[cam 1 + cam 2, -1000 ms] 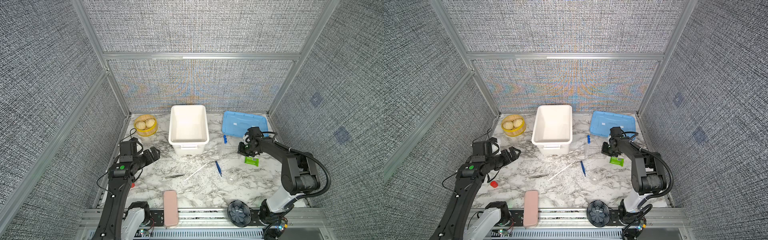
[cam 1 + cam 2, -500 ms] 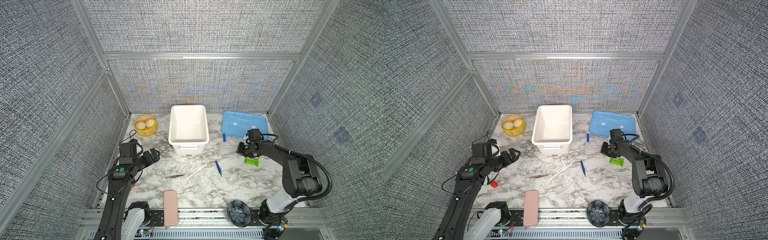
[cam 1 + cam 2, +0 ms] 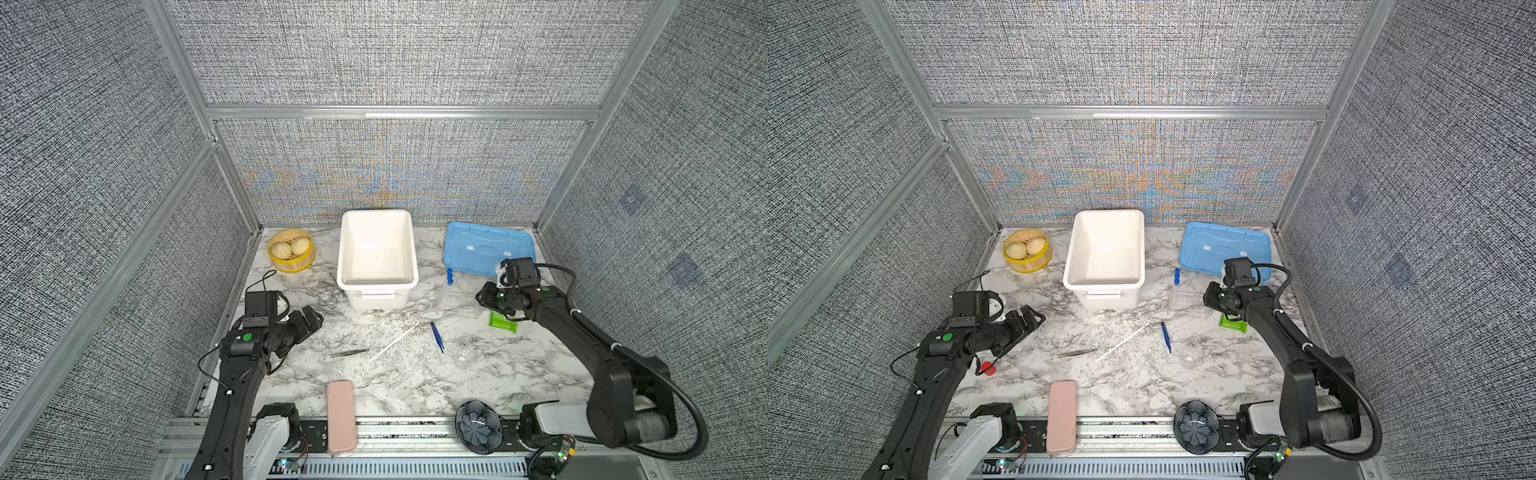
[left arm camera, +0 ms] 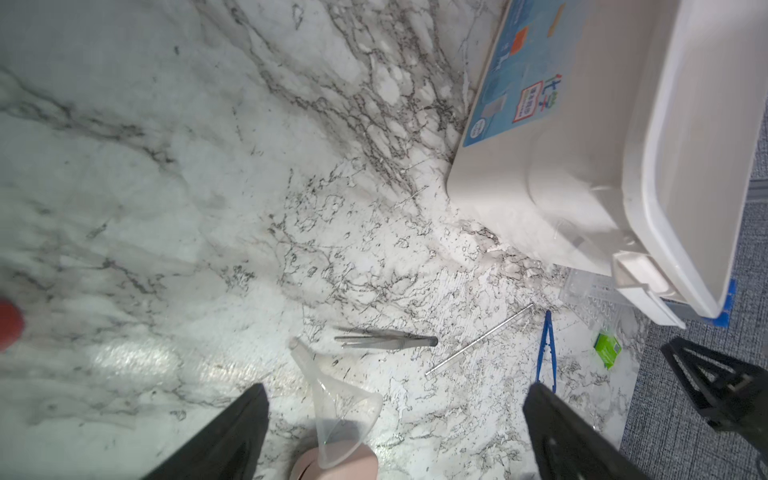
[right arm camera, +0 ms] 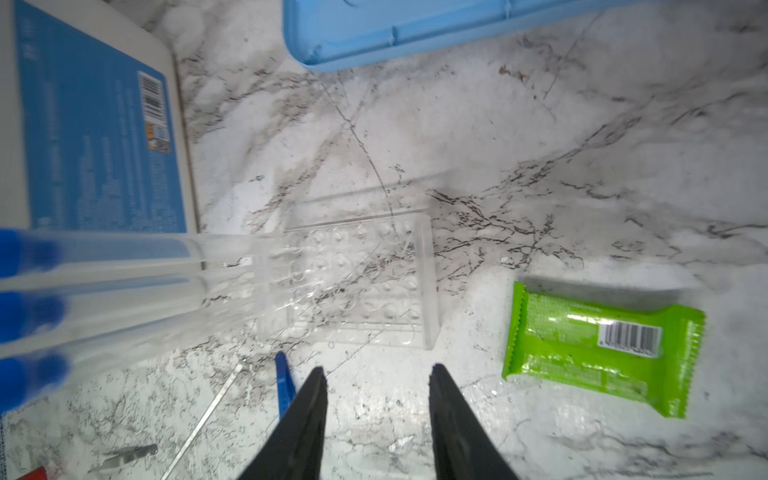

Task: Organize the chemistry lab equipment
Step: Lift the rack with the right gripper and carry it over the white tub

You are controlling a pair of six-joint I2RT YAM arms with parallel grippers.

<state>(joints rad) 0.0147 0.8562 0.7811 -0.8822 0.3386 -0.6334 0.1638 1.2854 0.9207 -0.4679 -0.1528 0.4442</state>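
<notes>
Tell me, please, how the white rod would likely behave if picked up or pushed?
The rod looks straight and slim, so it is probably stiff and light. Likely round, it may roll on the smooth table if nudged. Lying flat, it could slip from a pinch.

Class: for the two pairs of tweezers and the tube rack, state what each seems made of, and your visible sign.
Grey tweezers: likely metal; dull silvery sheen.
Blue tweezers: probably plastic; even, saturated blue, no metallic glint.
Tube rack: clear rigid plastic, perhaps acrylic, though glass cannot be ruled out; veins of the table show through it.
</notes>
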